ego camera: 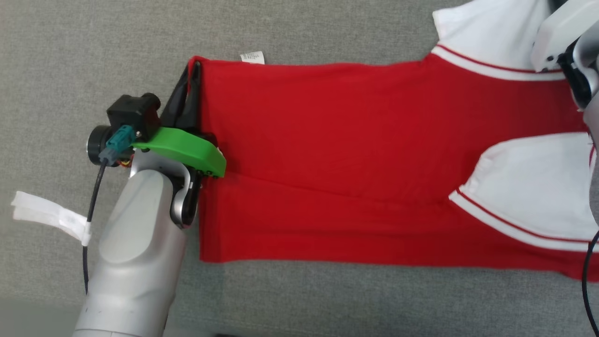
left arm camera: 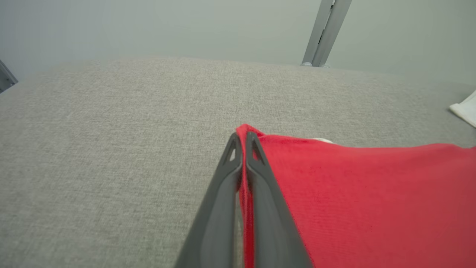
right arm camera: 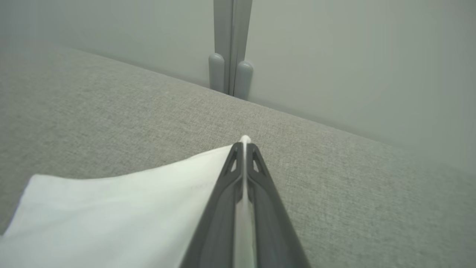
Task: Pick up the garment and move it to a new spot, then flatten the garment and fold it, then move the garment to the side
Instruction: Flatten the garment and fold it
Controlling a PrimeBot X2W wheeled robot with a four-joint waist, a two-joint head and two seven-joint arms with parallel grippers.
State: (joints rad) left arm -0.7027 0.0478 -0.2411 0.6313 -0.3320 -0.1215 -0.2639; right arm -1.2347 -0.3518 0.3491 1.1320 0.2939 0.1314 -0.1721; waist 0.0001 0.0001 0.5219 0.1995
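Red T-shirt (ego camera: 355, 140) with white sleeves, spread flat on grey fabric surface (ego camera: 299, 28), body running sideways across head view. Straight hem (ego camera: 201, 224) at left end, sleeves at right end. Lower sleeve (ego camera: 529, 187) folded in over red body, white cuff band edged with thin red stripe. Upper sleeve (ego camera: 486, 32) lies outward past same striped band. Long shallow crease along body below middle. Small white care label (ego camera: 252, 57) pokes out at upper edge near hem corner. Fabric mostly smooth.
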